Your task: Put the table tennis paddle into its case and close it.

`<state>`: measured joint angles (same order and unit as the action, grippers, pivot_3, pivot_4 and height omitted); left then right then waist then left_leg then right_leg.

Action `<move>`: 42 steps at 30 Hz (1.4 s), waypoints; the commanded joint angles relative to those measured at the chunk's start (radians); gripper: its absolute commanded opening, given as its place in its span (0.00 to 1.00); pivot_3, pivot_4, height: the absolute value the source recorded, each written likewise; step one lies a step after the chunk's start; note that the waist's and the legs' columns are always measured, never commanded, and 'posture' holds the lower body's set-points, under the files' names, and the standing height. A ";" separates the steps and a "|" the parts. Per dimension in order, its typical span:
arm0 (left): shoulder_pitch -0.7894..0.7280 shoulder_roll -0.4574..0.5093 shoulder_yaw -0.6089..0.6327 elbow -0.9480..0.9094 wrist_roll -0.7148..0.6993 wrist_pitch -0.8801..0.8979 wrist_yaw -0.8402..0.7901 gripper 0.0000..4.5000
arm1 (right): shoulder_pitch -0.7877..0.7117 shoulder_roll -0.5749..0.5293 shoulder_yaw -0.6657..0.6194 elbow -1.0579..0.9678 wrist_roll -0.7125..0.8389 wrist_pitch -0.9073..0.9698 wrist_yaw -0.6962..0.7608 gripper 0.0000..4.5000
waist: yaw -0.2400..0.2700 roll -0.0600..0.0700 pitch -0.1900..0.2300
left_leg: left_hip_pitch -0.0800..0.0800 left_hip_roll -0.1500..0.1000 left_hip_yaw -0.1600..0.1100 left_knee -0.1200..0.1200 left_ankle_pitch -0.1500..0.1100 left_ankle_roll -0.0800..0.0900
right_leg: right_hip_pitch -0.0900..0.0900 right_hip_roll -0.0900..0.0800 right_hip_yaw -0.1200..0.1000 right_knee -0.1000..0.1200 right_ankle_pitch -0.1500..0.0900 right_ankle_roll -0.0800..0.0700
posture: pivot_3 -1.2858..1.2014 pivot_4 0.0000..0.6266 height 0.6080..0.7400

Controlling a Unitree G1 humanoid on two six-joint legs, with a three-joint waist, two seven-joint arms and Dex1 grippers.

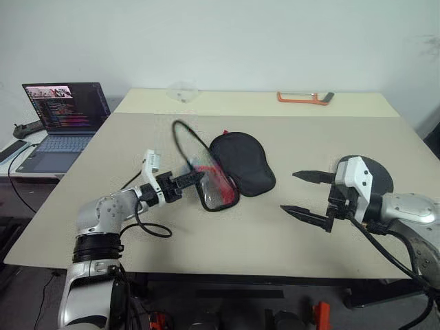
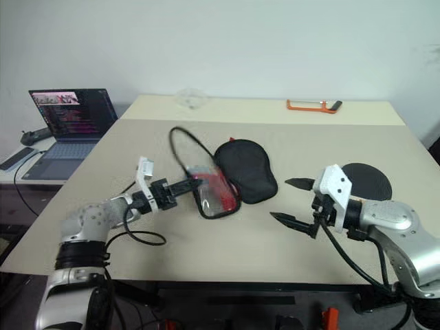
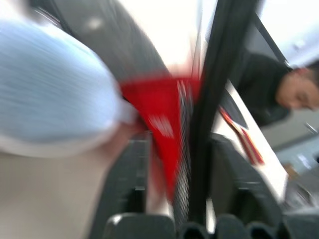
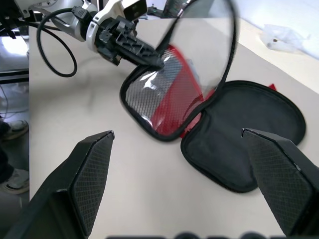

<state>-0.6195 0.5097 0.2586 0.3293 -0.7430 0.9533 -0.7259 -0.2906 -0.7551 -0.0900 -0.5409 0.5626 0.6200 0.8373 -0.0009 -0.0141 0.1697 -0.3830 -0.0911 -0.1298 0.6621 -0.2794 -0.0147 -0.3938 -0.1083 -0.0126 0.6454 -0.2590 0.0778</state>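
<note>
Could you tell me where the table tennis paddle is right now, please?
The table tennis paddle lies flat on the table's right side, just beyond the right gripper, apart from the open case.

- Left arm point(image 1: 103, 213): silver-grey rounded metal shell, with a black ribbed band above the elbow.
- Left wrist: white angular plastic camera housing point(image 1: 150, 163); a black cable point(image 1: 148, 227) loops from it along the forearm.
- Left gripper point(image 1: 189, 177): two black tapered fingers on a black block.
- Right arm point(image 1: 409, 210): glossy silver-grey casing, black joint ring, black cable point(image 1: 385, 251) running beneath.
- Right wrist: white boxy housing point(image 1: 354, 177).
- Right gripper point(image 1: 307, 194): two black pointed fingers point(image 4: 92, 172) with cross-hatched textured pads.
</note>
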 commanded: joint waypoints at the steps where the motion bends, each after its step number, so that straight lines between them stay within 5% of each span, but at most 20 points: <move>1: 0.029 0.024 0.037 -0.022 0.022 -0.042 0.014 0.70 | -0.034 0.018 0.011 -0.005 0.021 0.014 -0.022 1.00 | 0.000 0.000 0.000 | 0.000 0.000 0.000 0.000 0.000 0.000 | 0.000 0.000 0.000 0.000 0.000 0.000 | 0.52 0.24 1.00; 5: 0.060 0.030 0.036 -0.032 0.063 -0.092 0.029 0.99 | -0.054 0.031 0.027 0.001 0.026 0.027 -0.030 1.00 | 0.000 0.000 0.000 | 0.000 0.000 0.000 0.000 0.000 0.000 | -0.001 0.000 0.000 0.000 0.000 0.000 | 0.52 0.24 1.00; 14: 0.183 0.077 0.095 -0.008 0.201 -0.391 0.038 0.99 | -0.193 0.181 0.070 0.141 -0.035 0.105 -0.222 1.00 | -0.009 -0.001 0.000 | 0.000 0.001 0.003 -0.001 0.000 0.000 | -0.004 0.000 0.002 0.002 0.000 -0.001 | 0.52 0.24 1.00; 24: 0.255 0.268 0.001 -0.261 0.153 -0.350 -0.285 0.99 | -0.279 0.369 0.134 0.333 -0.129 0.110 -0.365 1.00 | -0.005 -0.001 0.000 | -0.011 0.000 0.002 0.000 0.000 0.000 | -0.014 0.000 0.002 0.003 0.001 -0.001 | 0.52 0.24 1.00; 32: 0.163 0.415 -0.001 -0.295 0.137 -0.364 -0.433 0.99 | -0.317 0.452 0.150 0.482 -0.235 0.045 -0.437 1.00 | -0.025 0.000 0.000 | -0.010 0.000 0.004 0.000 0.000 0.000 | -0.015 0.001 0.002 0.006 0.001 -0.001 | 0.52 0.24 1.00; 42: 0.082 0.367 -0.065 -0.266 0.168 -0.417 -0.441 0.99 | -0.378 0.574 0.139 0.694 -0.284 -0.010 -0.480 1.00 | -0.037 0.000 0.000 | -0.010 0.001 0.007 0.001 0.001 -0.001 | -0.020 0.001 0.005 0.014 0.000 -0.002 | 0.52 0.24 1.00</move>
<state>-0.5158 0.8761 0.1938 0.0722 -0.5792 0.5584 -1.1673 -0.6409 -0.1928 0.0610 0.1504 0.2838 0.6377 0.3616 -0.0382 -0.0146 0.1693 -0.3935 -0.0904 -0.1224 0.6629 -0.2784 -0.0156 -0.4142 -0.1074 -0.0079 0.6595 -0.2586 0.0761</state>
